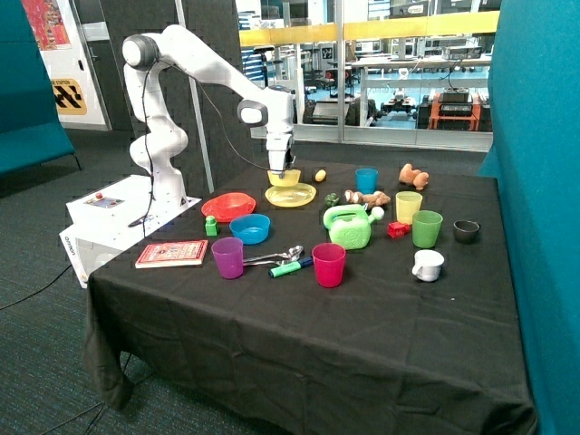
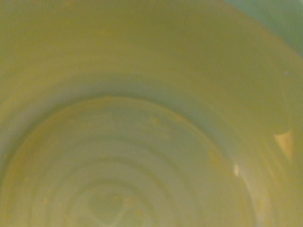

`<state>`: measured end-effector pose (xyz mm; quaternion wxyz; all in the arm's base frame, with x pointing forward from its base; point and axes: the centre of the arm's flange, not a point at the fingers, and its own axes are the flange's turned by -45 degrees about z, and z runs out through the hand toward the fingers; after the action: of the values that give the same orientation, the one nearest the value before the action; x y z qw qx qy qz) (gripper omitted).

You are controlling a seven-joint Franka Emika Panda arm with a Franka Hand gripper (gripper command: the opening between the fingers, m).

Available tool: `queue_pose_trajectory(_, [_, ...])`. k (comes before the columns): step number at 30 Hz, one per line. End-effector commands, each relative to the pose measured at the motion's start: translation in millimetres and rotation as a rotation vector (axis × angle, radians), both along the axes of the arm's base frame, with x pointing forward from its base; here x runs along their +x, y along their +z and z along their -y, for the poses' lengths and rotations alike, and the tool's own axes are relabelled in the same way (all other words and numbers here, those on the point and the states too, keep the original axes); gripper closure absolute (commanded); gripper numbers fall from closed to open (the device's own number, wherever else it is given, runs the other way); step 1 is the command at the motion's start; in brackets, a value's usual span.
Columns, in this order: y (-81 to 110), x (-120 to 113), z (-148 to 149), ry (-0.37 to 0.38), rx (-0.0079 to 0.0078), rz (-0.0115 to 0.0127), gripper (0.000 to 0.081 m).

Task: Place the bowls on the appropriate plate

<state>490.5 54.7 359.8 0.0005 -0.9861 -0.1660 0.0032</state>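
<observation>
The yellow bowl hangs just over the yellow plate near the table's far side, and my gripper is shut on its rim from above. In the wrist view the yellow bowl's ribbed inside fills the whole picture and my fingers do not show. An orange-red shallow dish lies toward the robot base from the yellow plate. I cannot tell whether it is the orange-red bowl alone or a bowl resting on a plate.
Near the red dish are a blue bowl, a green block, a purple cup, spoons and a red book. A green watering can, several cups and small toys crowd the other half.
</observation>
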Motion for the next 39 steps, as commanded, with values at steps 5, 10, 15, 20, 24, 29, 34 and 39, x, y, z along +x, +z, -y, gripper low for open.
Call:
queue_pose_trajectory(5, [-12.7,18,14,-0.034,0.0000,0.0064,0.0808])
queue_pose_trajectory(10, [-21.2,18,12,-0.041,0.0000,0.0064,0.0808])
queue_pose_trajectory(15, [-30.3,16,9,-0.038,0.0000,0.0064,0.0808])
queue_pose_trajectory(20, [-39.8,16,3,-0.037,0.0000,0.0064,0.0808])
queue_pose_trajectory(24, [-42.4,15,1,-0.036,0.0000,0.0064,0.0808])
queue_pose_trajectory(29, [-46.6,14,-1,-0.041,0.0000,0.0064,0.0808])
queue_pose_trajectory(34, [-49.2,13,-2,-0.036,0.0000,0.0064,0.0617])
queue_pose_trajectory(39, [-49.4,12,-2,-0.032,0.0000,0.0064,0.0498])
